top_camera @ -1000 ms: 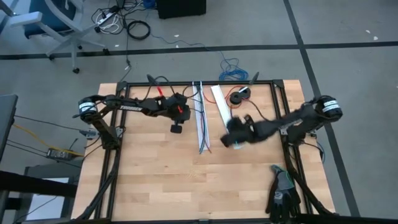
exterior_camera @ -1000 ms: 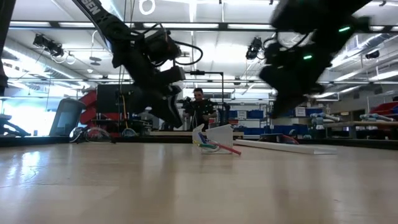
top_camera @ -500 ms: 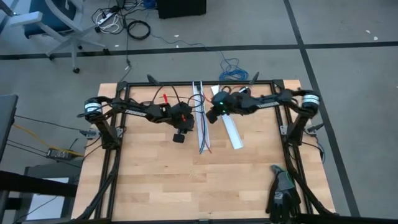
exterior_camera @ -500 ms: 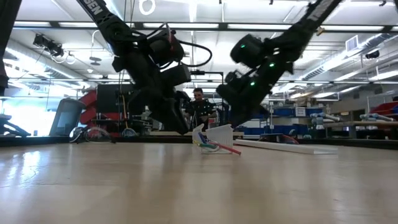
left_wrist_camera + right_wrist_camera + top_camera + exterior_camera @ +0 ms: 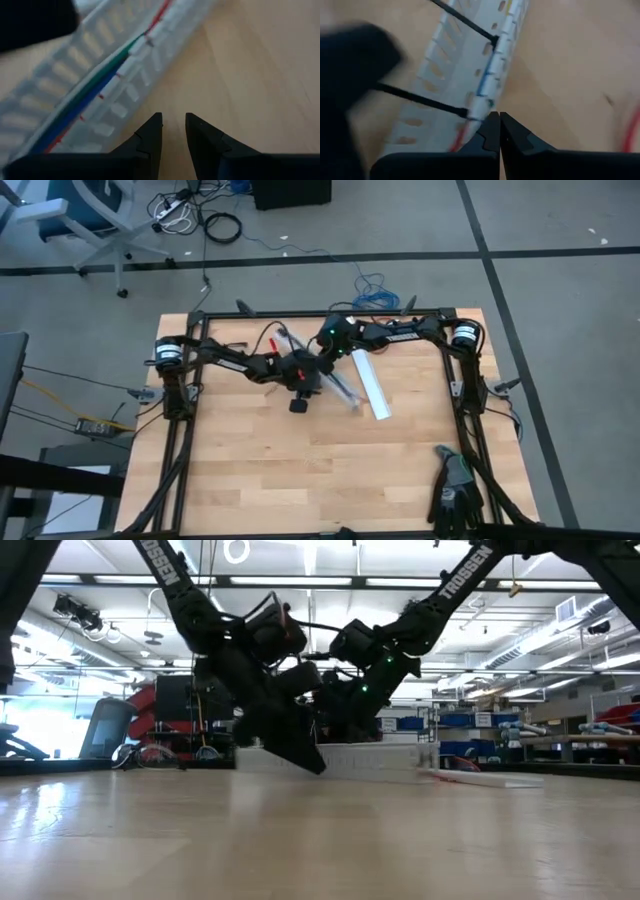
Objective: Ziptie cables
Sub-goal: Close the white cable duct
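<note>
The cables (image 5: 95, 85) lie in a slotted white tray (image 5: 345, 385) at the tabletop's (image 5: 250, 470) twelve o'clock: light, limp, best pinched as a bundle. Left pincer (image 5: 173, 131) narrow, empty; right pincer (image 5: 499, 131) shut, empty. Since before, both arms closed in; the tray skewed.

Green, blue, red cables (image 5: 95, 85), white slotted duct (image 5: 450, 75), black zip ties (image 5: 420, 102), pale wood table (image 5: 260, 470)

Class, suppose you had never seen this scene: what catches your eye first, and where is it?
Two dark arms meet over the table's far middle, the left gripper and the right gripper close together above a slotted white tray. Coloured cables run along that tray, crossed by black zip ties.
</note>
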Controlling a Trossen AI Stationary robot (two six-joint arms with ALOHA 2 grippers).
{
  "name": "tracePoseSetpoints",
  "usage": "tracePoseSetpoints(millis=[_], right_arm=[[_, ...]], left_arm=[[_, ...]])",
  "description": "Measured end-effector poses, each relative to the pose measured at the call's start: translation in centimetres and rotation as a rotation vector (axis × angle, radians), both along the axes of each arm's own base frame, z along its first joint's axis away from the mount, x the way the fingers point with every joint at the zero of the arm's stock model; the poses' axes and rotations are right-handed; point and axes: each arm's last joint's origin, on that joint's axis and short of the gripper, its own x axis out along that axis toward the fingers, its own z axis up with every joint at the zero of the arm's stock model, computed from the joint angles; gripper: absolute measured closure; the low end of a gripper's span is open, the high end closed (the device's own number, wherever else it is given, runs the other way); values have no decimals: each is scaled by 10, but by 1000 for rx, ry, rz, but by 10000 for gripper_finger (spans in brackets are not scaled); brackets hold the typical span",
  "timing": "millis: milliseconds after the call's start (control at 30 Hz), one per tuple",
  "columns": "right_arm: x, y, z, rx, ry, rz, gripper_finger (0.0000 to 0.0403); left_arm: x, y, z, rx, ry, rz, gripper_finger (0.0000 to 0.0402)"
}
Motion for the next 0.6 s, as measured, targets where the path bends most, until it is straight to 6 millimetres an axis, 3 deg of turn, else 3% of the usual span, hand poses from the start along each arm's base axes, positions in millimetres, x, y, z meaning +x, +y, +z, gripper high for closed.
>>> tracePoseSetpoints(millis=[167, 333, 467, 600], right_arm=[[-4, 2, 17, -68, 22, 18, 403], [-22, 8, 45, -161, 130, -12, 403], [-52, 24, 71, -211, 216, -51, 403], [-94, 52, 80, -211, 210, -121, 403]], left_arm=[[4, -3, 1, -25, -42, 21, 307], [1, -2, 13, -10, -47, 66, 307], [-7, -3, 36, 38, -62, 108, 307], [-19, -4, 61, 109, -75, 134, 307]])
